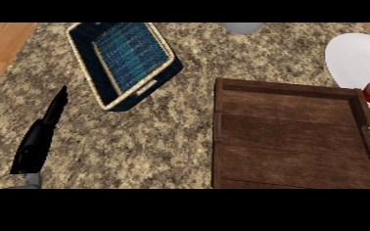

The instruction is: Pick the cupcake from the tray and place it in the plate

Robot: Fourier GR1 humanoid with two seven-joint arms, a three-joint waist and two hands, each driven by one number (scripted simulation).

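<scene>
The brown wooden tray [289,137] fills the lower right of the head view, and its inside shows bare wood. A white plate [350,58] lies beyond it at the right edge, cut off by the frame. At the very right edge, where the tray's far corner meets the plate, a small red and white thing [366,94] peeks in; too little shows to tell whether it is the cupcake. My left hand [39,137] rests at the lower left with fingers straight and up, holding nothing. My right hand does not show.
A dark blue woven basket [123,61] with a pale rim sits tilted at the upper left. A grey rounded object [242,27] shows at the top edge. The speckled stone counter [145,137] lies between hand and tray; a wood strip [13,39] borders it at far left.
</scene>
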